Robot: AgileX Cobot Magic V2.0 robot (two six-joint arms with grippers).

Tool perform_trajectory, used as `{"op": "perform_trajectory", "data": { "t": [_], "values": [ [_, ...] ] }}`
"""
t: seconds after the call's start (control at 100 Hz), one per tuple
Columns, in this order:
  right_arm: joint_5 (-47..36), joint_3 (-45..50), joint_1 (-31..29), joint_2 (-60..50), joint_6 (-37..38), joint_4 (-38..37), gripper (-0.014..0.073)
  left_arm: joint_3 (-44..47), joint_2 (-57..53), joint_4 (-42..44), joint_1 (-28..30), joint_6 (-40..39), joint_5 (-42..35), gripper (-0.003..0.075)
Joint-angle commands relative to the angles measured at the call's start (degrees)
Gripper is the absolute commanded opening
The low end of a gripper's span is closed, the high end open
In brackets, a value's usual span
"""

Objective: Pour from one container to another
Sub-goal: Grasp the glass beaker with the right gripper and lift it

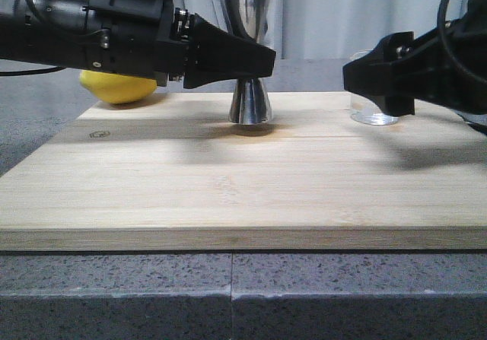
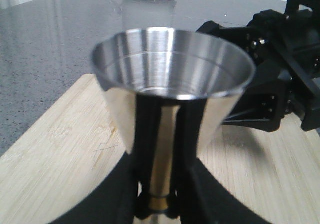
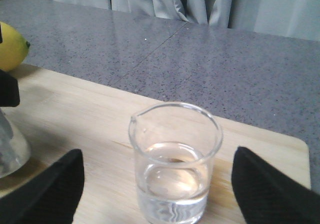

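Steel jigger point(image 1: 250, 47) stands upright on the wooden board point(image 1: 243, 188), the left gripper point(image 2: 159, 206) closed around its narrow gold-banded waist. Glass beaker point(image 3: 175, 161), partly filled with clear liquid, sits on the board between the wide-spread jaws of the right gripper point(image 3: 155, 184), untouched. Lemon point(image 1: 118, 87) lies behind the left arm.

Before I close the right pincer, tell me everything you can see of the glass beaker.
The glass beaker is small, clear and cylindrical, with a rolled rim and a pouring lip. It stands upright on the wooden board, near the far right corner, about a third full of clear liquid. The right pincer is open, one finger on each side, neither touching the glass. Printed markings cannot be made out.
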Motion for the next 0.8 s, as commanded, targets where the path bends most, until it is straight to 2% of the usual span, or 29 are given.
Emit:
{"op": "perform_trajectory", "data": {
  "t": [0.0, 0.27, 0.46, 0.79],
  "values": [
    [-6.77, -1.34, -0.09, 0.14, 0.08, -0.76, 0.0561, -1.63, -2.74, -4.55, -0.52, -0.39, 5.91, 0.0094],
    [-7.47, -3.31, -0.22, 4.37, 0.08, -0.76, 0.056, -1.63, -2.74, -4.55, -0.52, -0.39, 5.91, 0.0094],
    [-7.69, -5.18, -0.22, 7.07, 0.08, -0.76, 0.0519, -1.63, -2.74, -4.55, -0.52, -0.39, 5.91, 0.0094],
    [-7.98, -7.15, -1.8, 10.18, 0.08, -0.76, 0.0519, -1.63, -2.74, -4.55, -0.52, -0.39, 5.91, 0.0094]
  ]
}}
